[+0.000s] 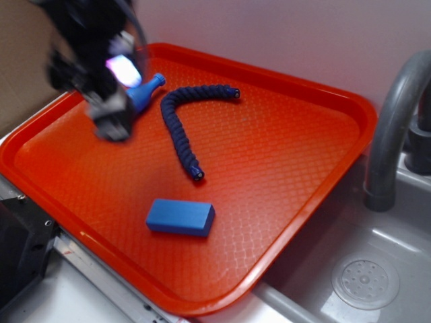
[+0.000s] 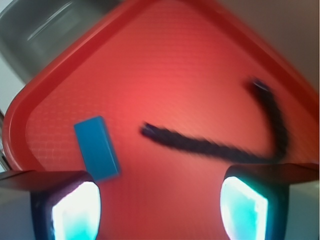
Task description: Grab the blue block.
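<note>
The blue block [image 1: 180, 217] lies flat on the orange tray [image 1: 289, 161], near its front edge. In the wrist view the blue block [image 2: 97, 147] sits left of centre, just above the left finger. My gripper [image 1: 111, 108] hovers, blurred, over the tray's back left, well away from the block. Seen from the wrist, the gripper [image 2: 160, 212] is open, with bare tray between its glowing fingertips [image 2: 75, 212].
A dark navy braided rope [image 1: 182, 128] curves across the tray's middle and shows as the rope [image 2: 215, 145] in the wrist view. A blue bottle [image 1: 145, 91] lies partly behind the gripper. A grey faucet [image 1: 390, 128] and sink [image 1: 363, 276] are to the right.
</note>
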{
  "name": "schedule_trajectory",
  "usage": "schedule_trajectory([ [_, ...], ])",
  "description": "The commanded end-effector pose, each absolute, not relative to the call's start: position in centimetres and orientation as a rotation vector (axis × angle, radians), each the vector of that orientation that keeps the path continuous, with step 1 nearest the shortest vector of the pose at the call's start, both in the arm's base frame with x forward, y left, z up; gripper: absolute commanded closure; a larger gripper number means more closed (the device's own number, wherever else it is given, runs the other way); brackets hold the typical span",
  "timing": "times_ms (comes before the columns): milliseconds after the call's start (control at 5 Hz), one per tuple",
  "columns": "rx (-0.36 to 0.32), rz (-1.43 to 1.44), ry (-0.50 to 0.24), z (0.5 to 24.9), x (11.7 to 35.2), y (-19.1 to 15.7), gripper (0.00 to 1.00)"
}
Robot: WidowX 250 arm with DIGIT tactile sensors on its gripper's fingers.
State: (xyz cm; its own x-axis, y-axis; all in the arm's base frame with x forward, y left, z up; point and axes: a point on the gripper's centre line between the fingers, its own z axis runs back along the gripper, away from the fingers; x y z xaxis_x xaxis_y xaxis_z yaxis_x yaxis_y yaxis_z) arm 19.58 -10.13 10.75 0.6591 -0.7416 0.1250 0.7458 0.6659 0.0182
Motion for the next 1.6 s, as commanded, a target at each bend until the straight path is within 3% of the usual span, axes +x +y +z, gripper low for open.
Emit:
schedule_trajectory([
  [0,-0.033,-1.117,-0.070,5.9,17.5,-14.2,0.00],
  [600,0.020,-1.133,0.072,1.4,16.3,-15.8,0.00],
  [800,0.019,-1.112,0.106,0.6,16.4,-16.1,0.29],
  [1000,0.028,-1.091,0.120,0.3,16.3,-16.1,1.00],
  [1200,0.039,-1.061,0.096,1.5,16.3,-15.6,1.00],
  [1400,0.024,-0.856,0.085,6.2,17.2,-14.0,1.00],
])
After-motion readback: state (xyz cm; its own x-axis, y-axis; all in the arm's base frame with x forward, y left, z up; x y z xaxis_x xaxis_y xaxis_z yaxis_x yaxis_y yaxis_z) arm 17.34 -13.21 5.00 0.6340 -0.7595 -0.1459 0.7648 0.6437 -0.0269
